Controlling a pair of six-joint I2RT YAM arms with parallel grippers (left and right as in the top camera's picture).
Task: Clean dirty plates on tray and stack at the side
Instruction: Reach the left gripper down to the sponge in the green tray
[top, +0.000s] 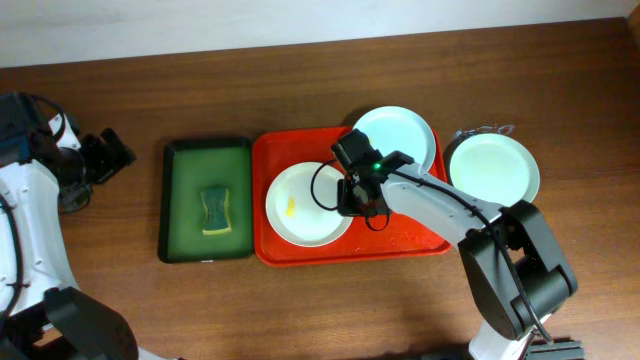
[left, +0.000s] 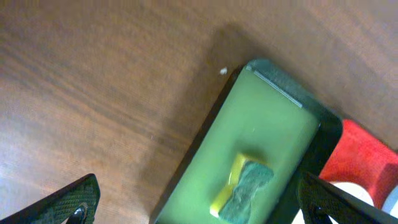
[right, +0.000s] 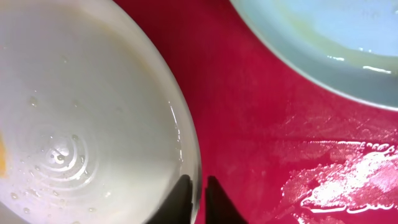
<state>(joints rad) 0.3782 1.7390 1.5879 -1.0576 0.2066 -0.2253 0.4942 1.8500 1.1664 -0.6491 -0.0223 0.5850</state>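
Reads to me as a robotics lab bench, not a real kitchen. Bare wood-grain table (top: 300, 80), left arm (top: 30, 200) and right arm (top: 440, 205) sitting at its near edge. The dishware looks staged: red tray (top: 275, 250), green tray (top: 190, 180) holding one sponge (top: 216, 210), plain plates (top: 295, 225). All I can see of the room past the tabletop is a strip of plain white wall.

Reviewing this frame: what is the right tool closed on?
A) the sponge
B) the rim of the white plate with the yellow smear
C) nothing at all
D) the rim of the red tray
B: the right wrist view shows the right tool with one finger on each side of the rim of the white plate, the one with the yellow smear.
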